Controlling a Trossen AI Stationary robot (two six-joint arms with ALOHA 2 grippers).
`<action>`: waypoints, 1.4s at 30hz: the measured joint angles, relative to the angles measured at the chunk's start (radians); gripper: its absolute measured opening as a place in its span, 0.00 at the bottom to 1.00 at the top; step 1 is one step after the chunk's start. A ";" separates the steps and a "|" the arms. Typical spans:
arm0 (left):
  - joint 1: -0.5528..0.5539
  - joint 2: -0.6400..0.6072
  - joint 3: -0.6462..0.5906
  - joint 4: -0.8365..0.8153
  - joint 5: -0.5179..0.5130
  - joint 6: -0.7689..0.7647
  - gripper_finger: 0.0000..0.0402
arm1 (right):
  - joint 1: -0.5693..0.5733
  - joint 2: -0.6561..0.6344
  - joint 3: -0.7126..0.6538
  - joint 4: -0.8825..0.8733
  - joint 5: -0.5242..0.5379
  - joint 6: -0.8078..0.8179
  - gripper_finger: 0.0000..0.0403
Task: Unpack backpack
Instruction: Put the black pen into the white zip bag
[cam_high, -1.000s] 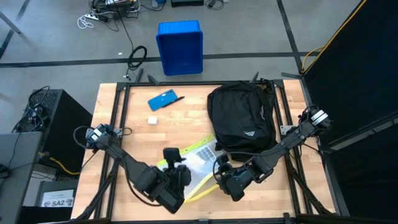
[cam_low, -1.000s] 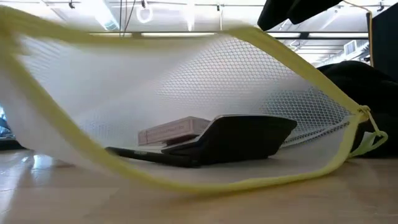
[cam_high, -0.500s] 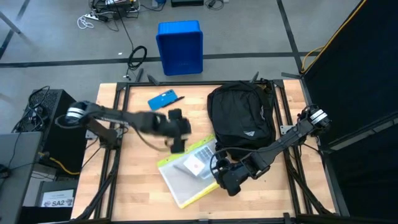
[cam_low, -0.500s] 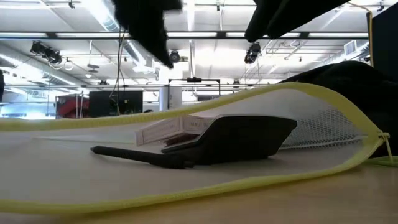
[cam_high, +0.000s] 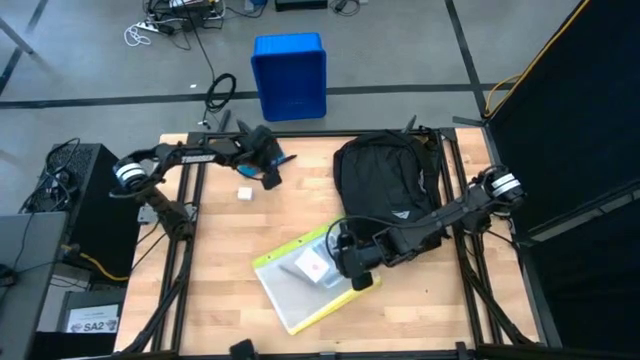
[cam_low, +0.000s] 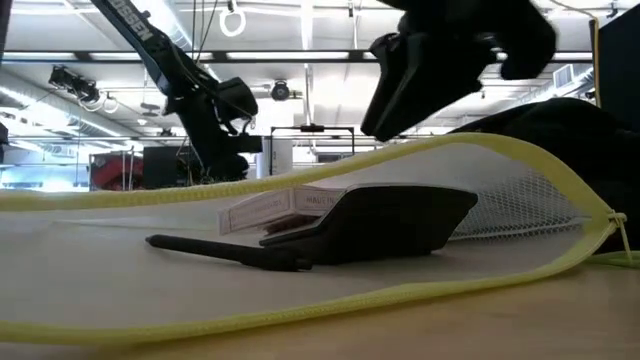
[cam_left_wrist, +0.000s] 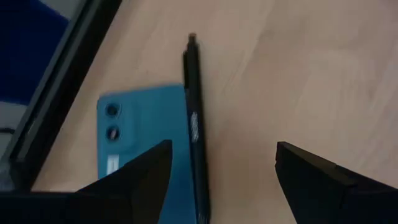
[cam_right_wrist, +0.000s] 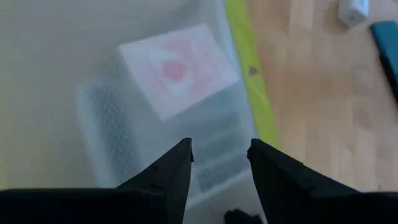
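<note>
Yellow-edged mesh zip pouch (cam_high: 300, 278) lies on the wooden tabletop (cam_high: 215, 260), blue phone (cam_high: 255, 162) and small white block (cam_high: 243, 194) farther back, blue plastic bin (cam_high: 289, 76) on the floor.

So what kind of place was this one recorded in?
Probably a large lab or workshop hall: bare grey floor with loose cables, exposed ceiling strip lights, and a wooden table on a dark metal frame.

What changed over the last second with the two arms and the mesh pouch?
The left gripper let go of the yellow-edged mesh pouch, swung away to the table's far side, and now hangs open over the blue phone and pen. The pouch dropped flat. The right gripper shifted slightly over the pouch, open. The backpack and the blue bin stayed put.
</note>
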 joint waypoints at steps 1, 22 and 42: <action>0.002 0.017 0.006 0.017 0.002 0.014 0.63 | -0.008 0.000 -0.005 0.005 0.000 0.000 0.34; 0.011 0.317 0.243 -0.049 0.146 0.132 0.54 | -0.045 -0.001 -0.008 0.019 -0.007 -0.021 0.31; -0.069 0.314 0.246 -0.200 0.081 0.041 0.01 | -0.041 -0.001 -0.008 0.030 -0.007 -0.021 0.29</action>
